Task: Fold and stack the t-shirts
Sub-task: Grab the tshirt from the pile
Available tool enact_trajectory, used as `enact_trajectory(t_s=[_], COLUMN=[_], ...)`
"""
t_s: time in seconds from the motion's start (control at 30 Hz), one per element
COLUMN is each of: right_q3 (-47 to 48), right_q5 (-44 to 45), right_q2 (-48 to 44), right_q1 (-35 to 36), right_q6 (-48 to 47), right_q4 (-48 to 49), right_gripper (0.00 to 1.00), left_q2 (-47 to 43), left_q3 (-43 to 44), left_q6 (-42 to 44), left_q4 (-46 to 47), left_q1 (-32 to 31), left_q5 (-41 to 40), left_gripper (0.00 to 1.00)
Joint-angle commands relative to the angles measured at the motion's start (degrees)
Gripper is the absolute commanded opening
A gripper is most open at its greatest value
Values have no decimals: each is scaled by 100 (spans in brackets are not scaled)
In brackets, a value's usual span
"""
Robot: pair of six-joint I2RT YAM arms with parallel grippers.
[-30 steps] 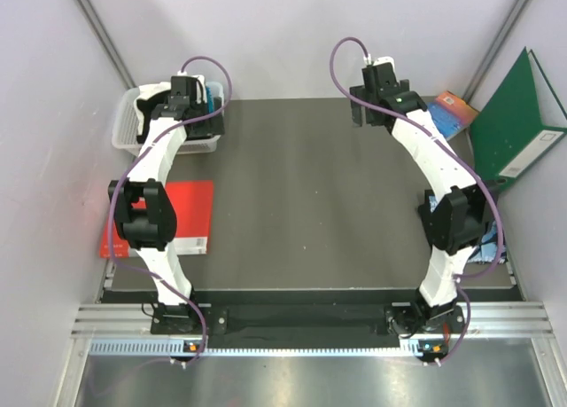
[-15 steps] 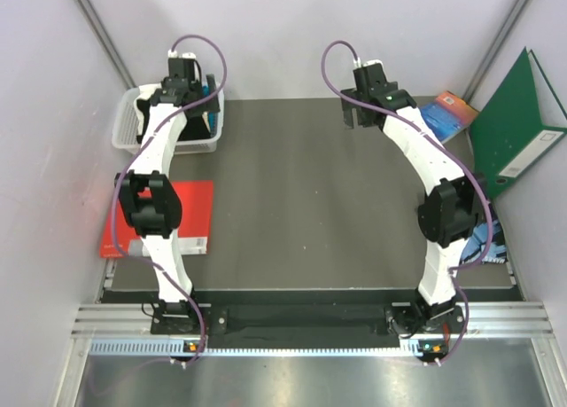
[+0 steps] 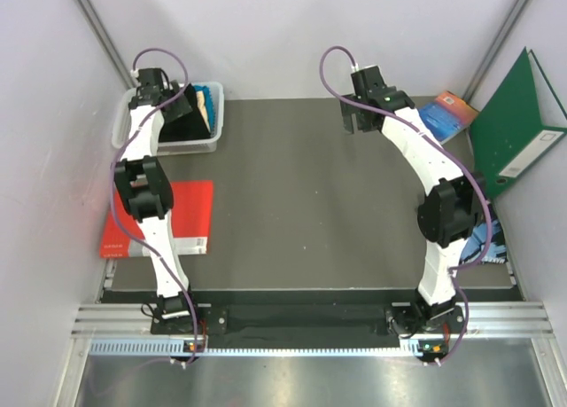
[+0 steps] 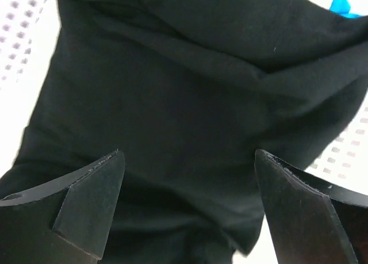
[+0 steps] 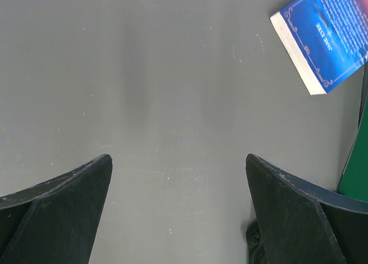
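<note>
The left gripper point(image 4: 188, 160) is hovering open, empty, over the black shirt point(image 4: 172, 85) in the basket point(image 3: 215, 125) at the table's point(image 3: 301, 203) far-left corner. The right gripper point(image 5: 178, 160) is idling open, empty. Fetching step: next probably needs lowering, pinching cloth.

Soft, even light falls from above in the overhead view. The matte grey tabletop point(image 3: 301, 194) shows no glare, and the arms cast only faint, blurred shadows. The metal rail point(image 3: 310, 371) at the near edge carries a pale sheen. The wall edges splay outward toward the corners, a wide-lens effect.

In the left wrist view the black t-shirt point(image 4: 184, 103) swallows the light and its folds read only as dim ridges. The white basket point(image 4: 17, 39) is blown out and its holes are smeared.

The right wrist view is bright and flat, with a faint darker band down the tabletop. The blue book point(image 5: 325, 37) is sharp enough to read. The jaws are near-black.
</note>
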Motion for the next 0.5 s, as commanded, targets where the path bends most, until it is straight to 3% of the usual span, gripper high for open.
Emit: enact_trajectory(t_s=[0.0, 0.1, 0.17, 0.23, 0.27, 0.3, 0.47], right_q3=[-70, -87, -87, -79, -61, -35, 36], right_q5=[138, 147, 130, 86, 68, 59, -134], right_q2=[7, 42, 77, 121, 148, 157, 253], right_q1=[92, 92, 83, 92, 92, 92, 92], right_q6=[-57, -75, -84, -101, -93, -93, -31], right_q4=[-96, -88, -70, -79, -70, -61, -52], right_gripper=[100, 100, 100, 100, 100, 100, 100], left_q2=[338, 584, 672, 795, 813, 822, 296], left_q3=[687, 757, 775, 793, 810, 819, 302], left_q6=[-195, -353, -406, -459, -476, -485, -310], left_q4=[235, 393, 455, 455, 429, 333, 437], left_q1=[-97, -71, -62, -71, -62, -71, -71], left_q5=[202, 474, 510, 703, 695, 625, 589], left_gripper=[99, 100, 81, 48, 4, 0, 0])
